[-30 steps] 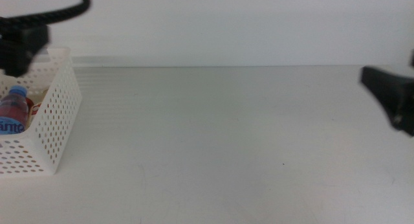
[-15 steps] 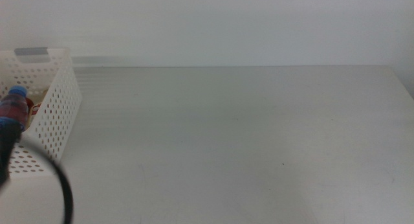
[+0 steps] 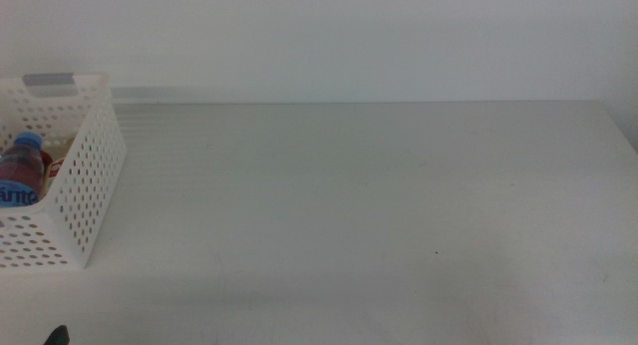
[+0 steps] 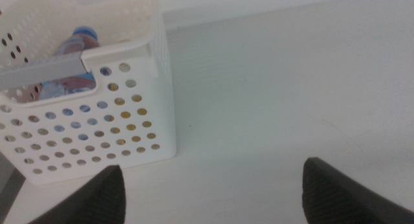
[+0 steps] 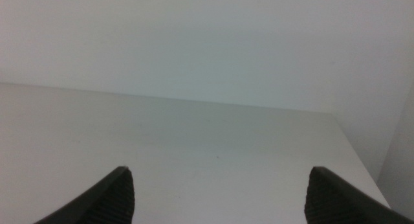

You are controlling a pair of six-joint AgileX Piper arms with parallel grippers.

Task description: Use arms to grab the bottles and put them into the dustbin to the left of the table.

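Dustbin (image 3: 85,200) at 9 o'clock on table (image 3: 379,205), one water bottle (image 3: 20,171) inside plus a red item, probably one can (mostly hidden). Left gripper (image 4: 213,188) and right gripper (image 5: 217,191) both spread, empty. Risk: left jaws clipping dustbin rim when moving.

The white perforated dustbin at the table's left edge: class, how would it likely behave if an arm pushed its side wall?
The dustbin looks like thin plastic full of holes, so probably light for its size, and its walls may flex. It sits flat on the smooth table, so it would likely slide rather than tip. The water bottle inside adds some weight and might roll.
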